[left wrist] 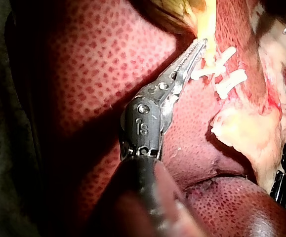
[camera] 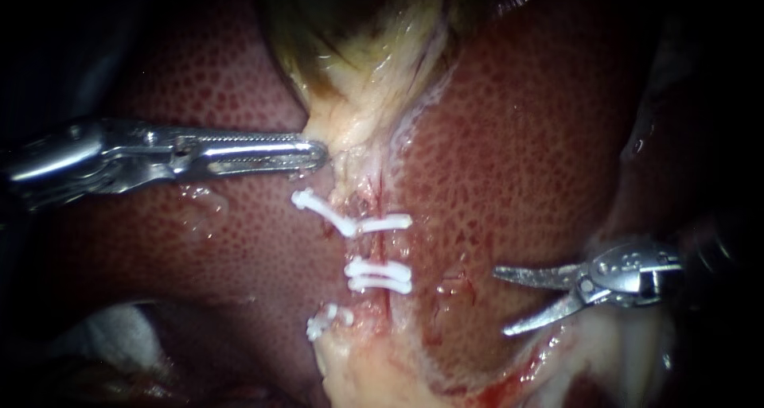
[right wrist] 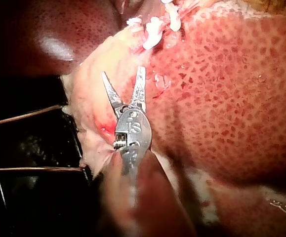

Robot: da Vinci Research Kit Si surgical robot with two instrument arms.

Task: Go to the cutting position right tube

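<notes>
Left instrument (camera: pixel 321 153), jaws closed, props the gallbladder (camera: pixel 358 50) neck, probably tensioning the clipped tube (camera: pixel 374 253); right instrument (camera: pixel 500 302) sits well apart, blades open, ready to cut.

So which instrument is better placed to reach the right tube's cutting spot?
Right. The right instrument hangs free, jaws open, facing the clipped tube; the left instrument sits at the gallbladder's neck.

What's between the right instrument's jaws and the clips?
Only bare liver separates the right instrument, jaws open, from the clips; the endoscope view shows it.
</notes>
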